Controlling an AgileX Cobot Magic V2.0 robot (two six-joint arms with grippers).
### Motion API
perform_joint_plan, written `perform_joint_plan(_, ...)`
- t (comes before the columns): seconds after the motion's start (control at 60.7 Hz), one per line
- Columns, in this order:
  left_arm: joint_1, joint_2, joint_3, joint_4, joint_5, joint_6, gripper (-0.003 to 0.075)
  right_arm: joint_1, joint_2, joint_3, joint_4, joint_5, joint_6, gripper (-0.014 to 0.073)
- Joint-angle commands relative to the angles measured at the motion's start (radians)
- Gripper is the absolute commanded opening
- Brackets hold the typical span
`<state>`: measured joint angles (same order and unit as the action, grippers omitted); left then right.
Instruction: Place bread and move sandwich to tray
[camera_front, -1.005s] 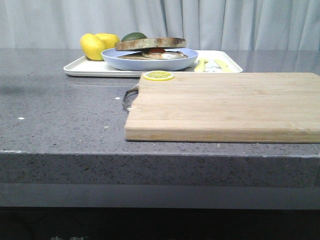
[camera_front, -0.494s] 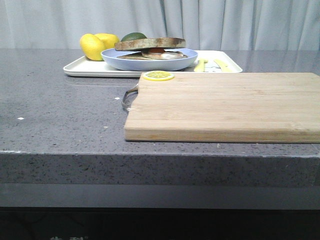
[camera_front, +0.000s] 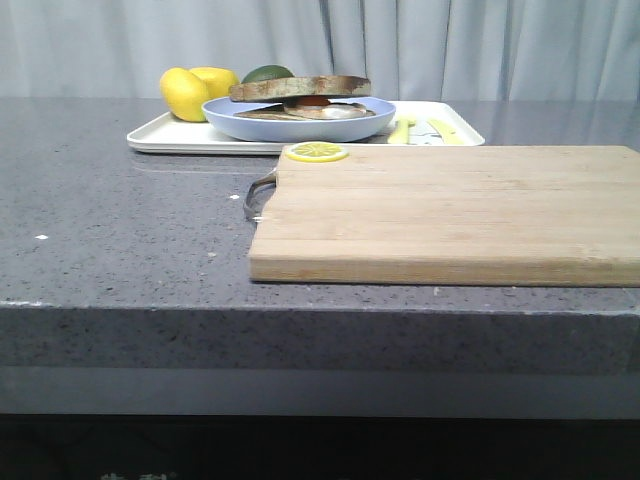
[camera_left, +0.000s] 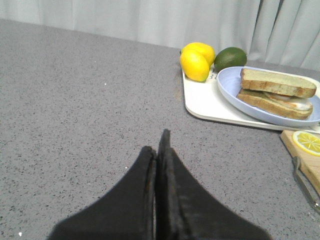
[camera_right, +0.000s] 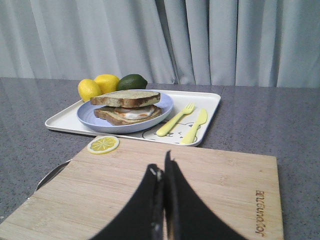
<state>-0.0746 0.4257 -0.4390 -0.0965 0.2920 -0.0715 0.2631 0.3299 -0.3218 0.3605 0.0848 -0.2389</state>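
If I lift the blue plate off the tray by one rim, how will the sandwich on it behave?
The top bread probably sits loose on the egg, so it may slide if the blue plate tilts. The sandwich sits roughly centred, but a one-sided lift may tip. The plate looks smooth and rigid, possibly slippery in the right gripper, now shut and empty over the cutting board.

I see the wooden cutting board (camera_front: 450, 212) lying flat on the grey speckled table (camera_front: 120, 230), a metal handle (camera_front: 258, 193) at its left end. A lemon slice (camera_front: 318, 151) sits on the board's far left corner. Beyond the board I count 2 yellow lemons (camera_front: 186, 93) touching each other, a dark green avocado (camera_front: 267, 73) just beside them. A yellow fork (camera_right: 175, 120) and yellow knife (camera_right: 195, 126) lie side by side past the board's far edge. Pale curtains (camera_front: 450, 45) hang behind.
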Motion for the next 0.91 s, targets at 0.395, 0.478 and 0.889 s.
perform_joint_plan(0.395, 0.002, -0.072, 0.004, -0.017, -0.101, -0.009, -0.0020, 0.000, 0.007, -0.029, 0.005, -0.085, 0.000, -0.0060)
perform_joint_plan(0.478, 0.002, -0.072, 0.004, -0.017, -0.101, -0.009, -0.0020, 0.000, 0.007, -0.029, 0.005, -0.085, 0.000, -0.0060)
perform_joint_plan(0.889, 0.002, -0.072, 0.004, -0.017, -0.101, -0.009, -0.0020, 0.000, 0.007, -0.029, 0.005, -0.085, 0.000, -0.0060)
